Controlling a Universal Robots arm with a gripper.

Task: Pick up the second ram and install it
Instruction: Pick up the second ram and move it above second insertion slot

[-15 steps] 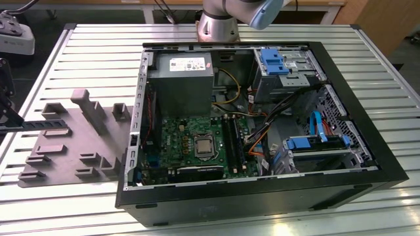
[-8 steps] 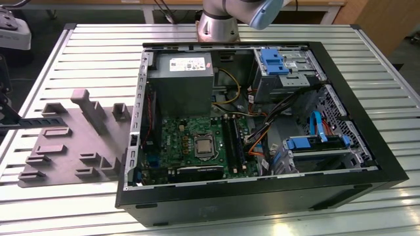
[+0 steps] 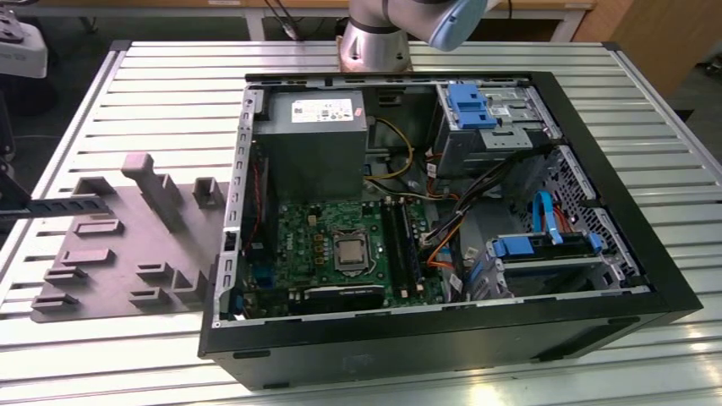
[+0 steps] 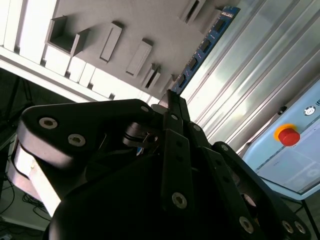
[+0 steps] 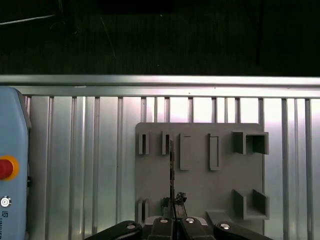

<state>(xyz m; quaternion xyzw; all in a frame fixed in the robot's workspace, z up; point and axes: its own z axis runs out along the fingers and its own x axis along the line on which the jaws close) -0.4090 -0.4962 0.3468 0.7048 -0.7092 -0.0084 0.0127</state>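
Gripper [image 4: 172,98]: black fingers closed on one end of the ram; the jaws meet around the stick in both wrist views [image 5: 172,206].
Ram [image 4: 205,47]: blue stick with a row of dark chips, reaching straight out from the fingertips. In the first wrist view it is seen edge-on [image 5: 171,167] as a thin dark line over the plate. In the exterior view it is level [image 3: 73,205], over the part of the plate nearest the table's edge on the exterior view's left.
Plate [image 3: 113,279]: grey fixture plate with raised blocks and narrow slots, lying flat on the table beside the case. Whether the ram touches it cannot be told.
Table [image 3: 169,76]: ribbed metal top carrying the plate, the case and the pendant.
Case [image 3: 631,292]: open black computer case in the middle of the table, well apart from the ram.
Motherboard [image 3: 338,241]: green board on the case floor, below the grey power supply [image 3: 316,144].
Slots [image 3: 397,241]: long black slots just beside the processor socket.
Pendant [image 5: 10,125]: pale blue box with a red button [image 4: 288,135], on the table near the plate, bare ribs between them.
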